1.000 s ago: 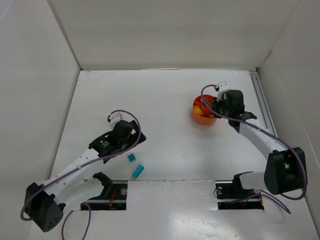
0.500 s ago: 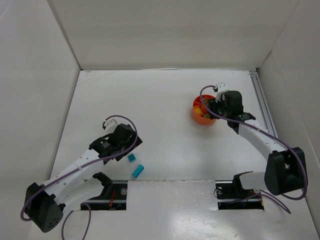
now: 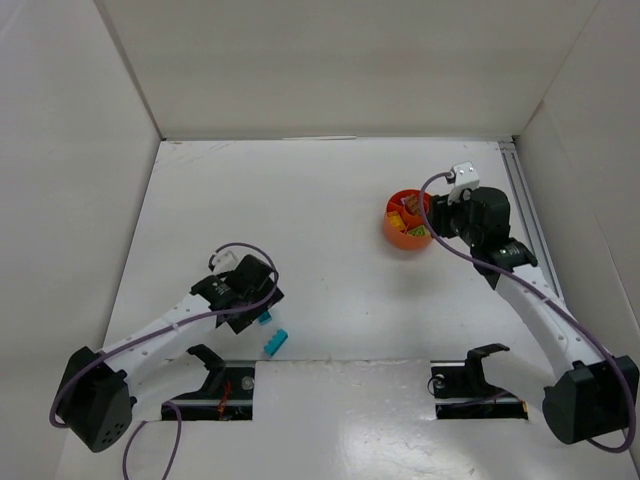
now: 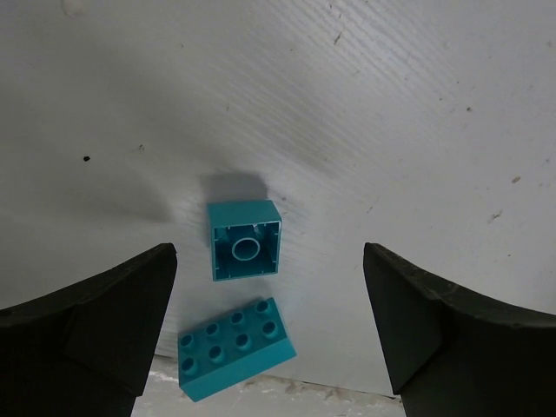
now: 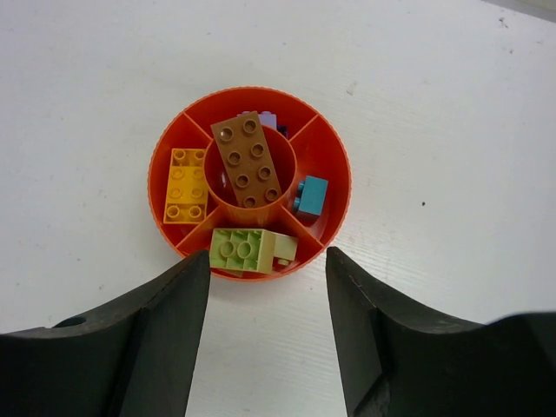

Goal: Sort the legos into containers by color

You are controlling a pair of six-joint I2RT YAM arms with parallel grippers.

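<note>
Teal square brick [image 4: 246, 240] under left end effector [image 4: 269, 291], fingers [image 4: 104, 321] apart; long brick [image 4: 236, 346] just beside, wristward, may get snagged on closing.

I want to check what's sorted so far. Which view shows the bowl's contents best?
The right wrist view: it looks straight down into the bowl, so its bricks show large and by color. The top view shows the bowl small, its bricks mere specks. The left wrist view does not show it.
</note>
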